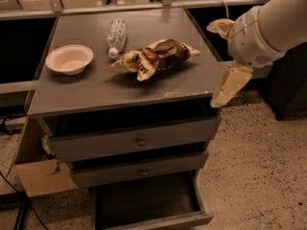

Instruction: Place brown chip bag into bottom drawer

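The brown chip bag [156,57] lies crinkled on the grey cabinet top [96,90], right of centre. My gripper [211,66] hangs at the cabinet's right edge, to the right of the bag and apart from it. It is open and empty, with one cream finger [231,84] low beside the top's front right corner and the other finger [220,27] higher up. The bottom drawer [158,221] is pulled out at the foot of the cabinet, and its dark interior shows nothing inside.
A white bowl [69,59] sits at the left of the top. A clear plastic bottle [116,36] lies behind the bag. The two upper knobbed drawers [139,141] stand slightly ajar. A cardboard box [41,174] stands at the cabinet's left. Speckled floor lies to the right.
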Motion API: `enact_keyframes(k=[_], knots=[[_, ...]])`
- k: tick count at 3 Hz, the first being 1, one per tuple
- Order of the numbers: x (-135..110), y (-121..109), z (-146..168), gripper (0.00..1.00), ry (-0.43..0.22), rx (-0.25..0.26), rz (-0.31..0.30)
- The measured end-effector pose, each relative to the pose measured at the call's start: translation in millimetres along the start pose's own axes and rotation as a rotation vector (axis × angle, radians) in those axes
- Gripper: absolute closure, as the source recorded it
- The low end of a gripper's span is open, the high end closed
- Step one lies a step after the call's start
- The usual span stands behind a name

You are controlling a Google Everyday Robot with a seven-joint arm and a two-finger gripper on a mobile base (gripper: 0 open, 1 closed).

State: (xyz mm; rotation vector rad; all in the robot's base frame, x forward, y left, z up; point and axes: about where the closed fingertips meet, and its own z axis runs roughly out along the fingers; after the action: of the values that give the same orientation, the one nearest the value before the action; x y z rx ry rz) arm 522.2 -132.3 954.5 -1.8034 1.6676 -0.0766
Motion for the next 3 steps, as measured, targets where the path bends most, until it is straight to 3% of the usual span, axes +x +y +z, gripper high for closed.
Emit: enact_keyframes(k=[1,3], knots=[[-8,-8,8,0.0,-0.024,0.017,-0.073],[-42,-43,51,0.0,-0.07,0.033,-0.285]])
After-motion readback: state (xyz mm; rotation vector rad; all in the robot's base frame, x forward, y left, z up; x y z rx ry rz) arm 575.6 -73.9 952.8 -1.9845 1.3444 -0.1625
